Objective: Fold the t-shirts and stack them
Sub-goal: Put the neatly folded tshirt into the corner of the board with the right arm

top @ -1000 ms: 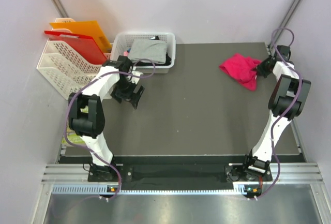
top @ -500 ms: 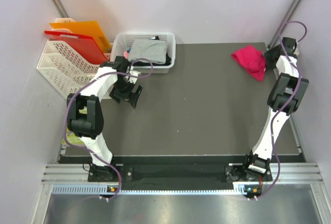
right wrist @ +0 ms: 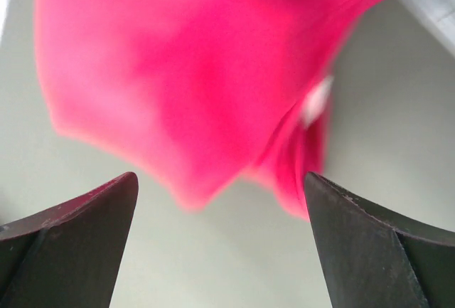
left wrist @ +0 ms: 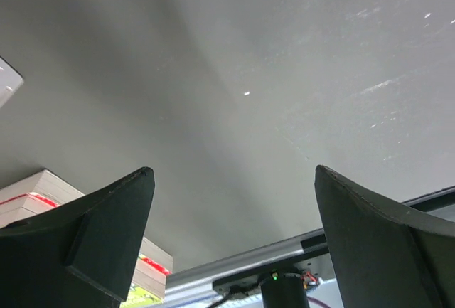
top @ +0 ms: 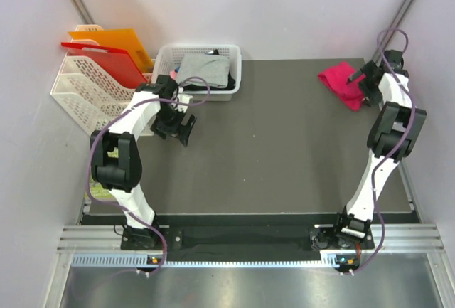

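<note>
Nothing folded or stacked yet | crumpled pink-red cloth t-shirt far right on dark table | grey t-shirt over black t-shirt in white plastic basket, far left | right gripper jaws apart at pink shirt | left gripper jaws apart, empty

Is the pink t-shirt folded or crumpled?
Crumpled: the pink t-shirt lies in an uneven, bunched heap with no straight folded edges.
</note>
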Robot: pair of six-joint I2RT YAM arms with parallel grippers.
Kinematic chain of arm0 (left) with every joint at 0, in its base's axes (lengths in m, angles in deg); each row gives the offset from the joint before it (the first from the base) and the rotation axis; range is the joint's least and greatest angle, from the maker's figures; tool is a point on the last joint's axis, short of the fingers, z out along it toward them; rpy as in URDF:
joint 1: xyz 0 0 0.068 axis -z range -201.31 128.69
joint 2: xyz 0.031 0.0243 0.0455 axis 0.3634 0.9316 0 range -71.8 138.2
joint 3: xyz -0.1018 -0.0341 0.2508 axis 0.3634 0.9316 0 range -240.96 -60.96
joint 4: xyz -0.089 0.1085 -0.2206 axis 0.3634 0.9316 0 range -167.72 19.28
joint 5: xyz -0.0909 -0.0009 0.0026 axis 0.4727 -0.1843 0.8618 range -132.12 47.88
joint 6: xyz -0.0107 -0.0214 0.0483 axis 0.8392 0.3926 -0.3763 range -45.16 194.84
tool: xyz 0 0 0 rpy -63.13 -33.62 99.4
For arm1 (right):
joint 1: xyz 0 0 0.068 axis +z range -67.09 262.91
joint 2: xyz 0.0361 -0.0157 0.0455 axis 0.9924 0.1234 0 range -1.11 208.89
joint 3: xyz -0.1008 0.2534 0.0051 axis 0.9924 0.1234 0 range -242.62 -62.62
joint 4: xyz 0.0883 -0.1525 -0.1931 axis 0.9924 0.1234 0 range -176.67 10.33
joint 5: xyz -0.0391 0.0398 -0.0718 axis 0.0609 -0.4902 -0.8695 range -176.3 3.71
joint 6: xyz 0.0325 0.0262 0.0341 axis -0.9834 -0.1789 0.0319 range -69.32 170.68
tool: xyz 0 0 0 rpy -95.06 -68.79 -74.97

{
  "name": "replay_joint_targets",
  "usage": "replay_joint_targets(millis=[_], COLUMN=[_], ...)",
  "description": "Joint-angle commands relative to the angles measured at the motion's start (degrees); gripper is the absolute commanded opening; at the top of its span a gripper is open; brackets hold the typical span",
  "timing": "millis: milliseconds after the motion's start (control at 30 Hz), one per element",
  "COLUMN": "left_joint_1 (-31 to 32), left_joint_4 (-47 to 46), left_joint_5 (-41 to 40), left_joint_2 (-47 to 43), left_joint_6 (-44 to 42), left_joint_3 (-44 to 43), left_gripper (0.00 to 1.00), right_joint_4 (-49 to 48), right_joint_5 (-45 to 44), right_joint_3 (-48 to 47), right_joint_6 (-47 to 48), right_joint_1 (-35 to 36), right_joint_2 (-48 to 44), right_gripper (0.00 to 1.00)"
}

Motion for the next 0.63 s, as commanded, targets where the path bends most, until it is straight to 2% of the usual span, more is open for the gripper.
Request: replay_joint_targets(millis=[0, 67, 200, 400, 600], left_joint_1=[-0.56, -0.73, -1.7, -2.93, -2.93], left_joint_4=[-3.57, -4.89, -5.51, -7.52, -10.78], left_joint_5=[2.73, 3.17, 4.31, 5.19, 5.37], left_joint_2=[-4.93, -5.72, -6.17, -6.87, -6.26], left_joint_6=[-0.96, -1.05, -0.52, 0.79, 2.99], left_joint_3=[-2.48, -2.04, -1.86, -0.19, 1.83], left_gripper=[0.99, 0.99, 0.99, 0.99, 0.99], right_joint_4=[5.72, 6.69, 4.16, 1.34, 3.54], right_joint_5=[8.41, 10.72, 14.85, 17.76, 17.49], right_joint_3=[1.37, 4.43, 11.91, 19.3, 20.01], right_joint_6=[10.21, 14.16, 15.5, 12.69, 14.53], right_joint_1=[7.69, 13.32, 23.07, 25.46, 25.55], right_joint_2=[-18.13, -23.07, -37.56, -46.55, -46.57], right_gripper=[1.0, 1.0, 1.0, 1.0, 1.0])
